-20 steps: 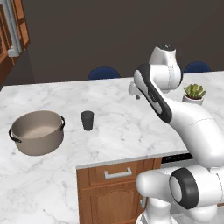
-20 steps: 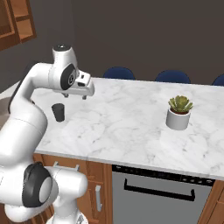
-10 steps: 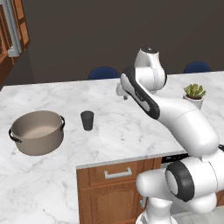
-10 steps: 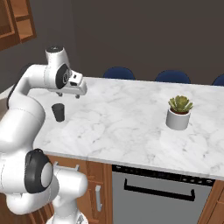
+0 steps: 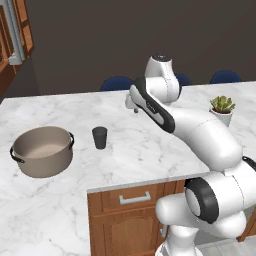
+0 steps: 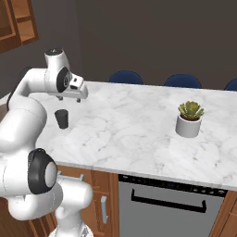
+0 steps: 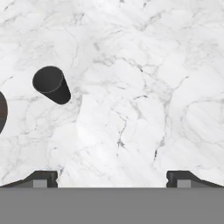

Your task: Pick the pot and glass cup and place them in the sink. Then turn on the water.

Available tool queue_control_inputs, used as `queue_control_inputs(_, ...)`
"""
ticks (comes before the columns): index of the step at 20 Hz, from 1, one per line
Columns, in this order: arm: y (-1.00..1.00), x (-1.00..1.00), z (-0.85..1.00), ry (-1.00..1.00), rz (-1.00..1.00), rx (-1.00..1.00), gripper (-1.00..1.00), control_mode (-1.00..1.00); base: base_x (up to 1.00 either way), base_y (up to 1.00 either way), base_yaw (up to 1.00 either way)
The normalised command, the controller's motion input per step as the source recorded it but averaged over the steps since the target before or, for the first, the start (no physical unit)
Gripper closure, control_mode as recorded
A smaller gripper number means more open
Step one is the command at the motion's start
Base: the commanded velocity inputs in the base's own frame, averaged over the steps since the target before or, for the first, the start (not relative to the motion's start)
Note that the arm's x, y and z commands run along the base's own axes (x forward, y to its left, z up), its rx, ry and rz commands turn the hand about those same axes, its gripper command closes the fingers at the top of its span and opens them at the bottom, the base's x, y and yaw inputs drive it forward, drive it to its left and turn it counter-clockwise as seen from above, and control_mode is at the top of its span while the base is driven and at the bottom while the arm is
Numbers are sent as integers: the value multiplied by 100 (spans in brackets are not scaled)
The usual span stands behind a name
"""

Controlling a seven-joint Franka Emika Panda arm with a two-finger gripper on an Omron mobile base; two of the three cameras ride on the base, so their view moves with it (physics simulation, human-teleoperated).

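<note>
The gripper [image 7: 112, 177] hangs above bare marble counter [image 7: 144, 109] with its jaws spread wide and nothing between them. In the hand view, the two dark fingertips [image 7: 41, 178] stand far apart at the bottom edge, and only white stone lies in the gap.

The glass cup [image 7: 51, 85] lies up and to the left of the fingers in that view, well apart from them, so the coming move is judged to be a sideways shift toward the cup before any descent. The cup stands upright on its base, mouth up. Its long axis is vertical, so a side grasp across its round wall suits it from any direction.

In the left base view, the gripper [image 5: 132, 105] hovers beyond and to the right of the cup [image 5: 100, 137].

Farther along the same line sits the pot [image 5: 42, 151], also upright, open side up, its two black handles pointing out sideways. The cup stands between the gripper and the pot.

In the right base view, the cup [image 6: 61, 118] stands on the counter below the gripper [image 6: 69, 98].
</note>
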Motion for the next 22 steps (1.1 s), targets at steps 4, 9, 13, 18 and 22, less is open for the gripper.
queue_control_inputs(4,21,27,-11,4,0,0,-100,-100,0,0,0)
queue_control_inputs(9,28,26,-21,7,0,0,-100,-100,0,0,0)
queue_control_inputs(13,28,29,-21,10,0,0,-100,-100,0,0,0)
queue_control_inputs(18,24,24,-22,15,0,0,-100,-100,0,0,0)
queue_control_inputs(22,22,26,-23,17,0,0,-100,-100,0,0,0)
